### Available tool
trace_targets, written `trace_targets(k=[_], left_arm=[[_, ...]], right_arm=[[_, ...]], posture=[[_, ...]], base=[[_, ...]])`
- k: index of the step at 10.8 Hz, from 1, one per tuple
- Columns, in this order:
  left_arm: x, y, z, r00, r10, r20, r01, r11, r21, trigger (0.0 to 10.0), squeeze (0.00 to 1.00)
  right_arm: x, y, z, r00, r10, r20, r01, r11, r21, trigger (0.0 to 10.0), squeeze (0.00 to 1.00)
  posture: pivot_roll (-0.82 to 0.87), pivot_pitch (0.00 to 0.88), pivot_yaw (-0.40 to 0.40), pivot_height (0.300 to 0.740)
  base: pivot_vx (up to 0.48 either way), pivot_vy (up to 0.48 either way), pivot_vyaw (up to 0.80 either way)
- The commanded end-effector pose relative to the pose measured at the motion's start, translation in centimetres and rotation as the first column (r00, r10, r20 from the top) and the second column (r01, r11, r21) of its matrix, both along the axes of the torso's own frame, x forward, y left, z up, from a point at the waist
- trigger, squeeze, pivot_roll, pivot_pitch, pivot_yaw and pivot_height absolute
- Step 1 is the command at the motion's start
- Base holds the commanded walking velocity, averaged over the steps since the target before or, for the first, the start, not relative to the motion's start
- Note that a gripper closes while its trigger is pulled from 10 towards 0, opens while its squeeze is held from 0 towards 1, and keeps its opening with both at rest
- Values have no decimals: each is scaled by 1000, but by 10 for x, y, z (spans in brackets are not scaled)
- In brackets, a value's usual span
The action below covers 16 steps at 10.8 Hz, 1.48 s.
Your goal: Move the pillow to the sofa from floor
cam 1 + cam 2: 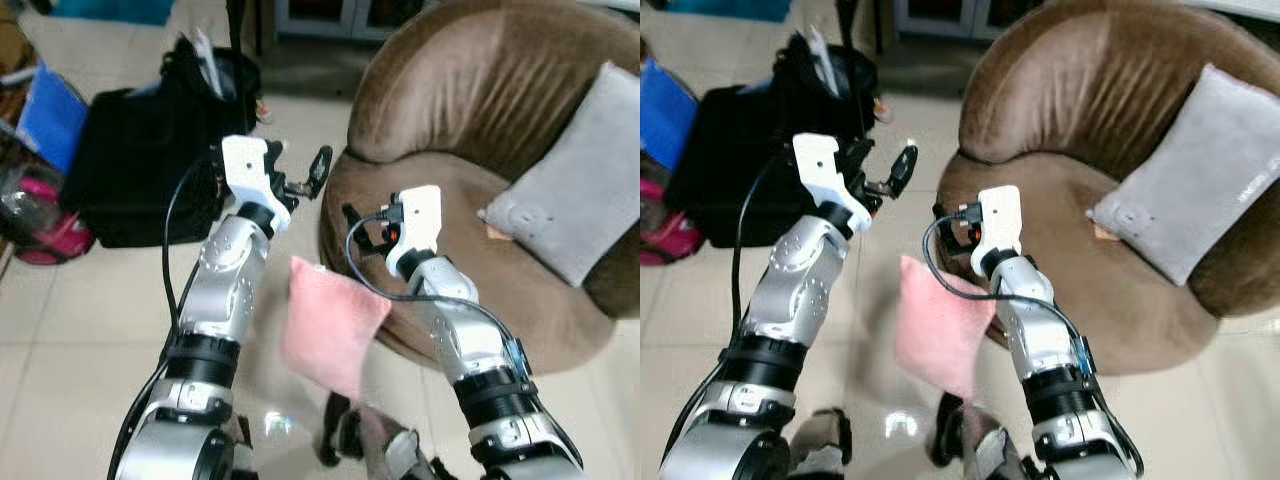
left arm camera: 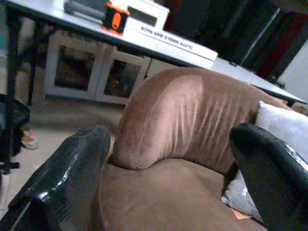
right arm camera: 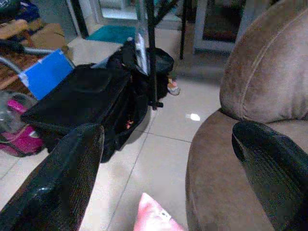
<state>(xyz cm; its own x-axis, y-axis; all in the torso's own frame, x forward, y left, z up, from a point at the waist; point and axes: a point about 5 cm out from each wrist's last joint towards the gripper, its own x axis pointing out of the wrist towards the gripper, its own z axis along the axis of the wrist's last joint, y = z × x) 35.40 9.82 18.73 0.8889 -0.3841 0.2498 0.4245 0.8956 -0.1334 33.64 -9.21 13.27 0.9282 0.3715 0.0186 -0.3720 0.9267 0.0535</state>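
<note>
Tiled floor (image 1: 60,330) by the brown sofa (image 1: 470,110) | both grippers raised, fingers wide, holding nothing: left gripper (image 1: 305,178), right gripper (image 1: 362,228) | pink pillow (image 1: 330,325) below and behind them, leaning against sofa front, nearer right arm, long axis roughly upright.

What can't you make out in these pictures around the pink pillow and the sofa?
- Pink pillow: blurred in the eye views, so whether it rests on the floor or leans on the sofa is unclear; its lower part is cut off in the right wrist view.
- Grey pillow: right edge cut off.
- Left pincer and right pincer: both open, holding nothing.
</note>
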Motion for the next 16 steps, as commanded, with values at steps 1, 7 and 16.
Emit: trace_targets(k=[1, 7, 16], left_arm=[[-1, -6, -3, 1000, -17, -5, 17, 1000, 6, 10000, 0], [-2, -6, -6, 1000, -7, -13, 7, 1000, 1, 10000, 0], [-2, -7, -7, 1000, -15, -18, 15, 1000, 14, 10000, 0]], right_arm=[[-3, -5, -6, 1000, -20, -15, 20, 1000, -9, 10000, 0], [-4, -7, -7, 1000, -21, -14, 21, 1000, -22, 10000, 0], [-4, -8, -6, 999, -40, 10, 40, 998, -38, 10000, 0]], posture=[[134, 223, -99, 740], [128, 236, -100, 740], [129, 237, -99, 740]], base=[[0, 0, 0], [0, 0, 0], [0, 0, 428]])
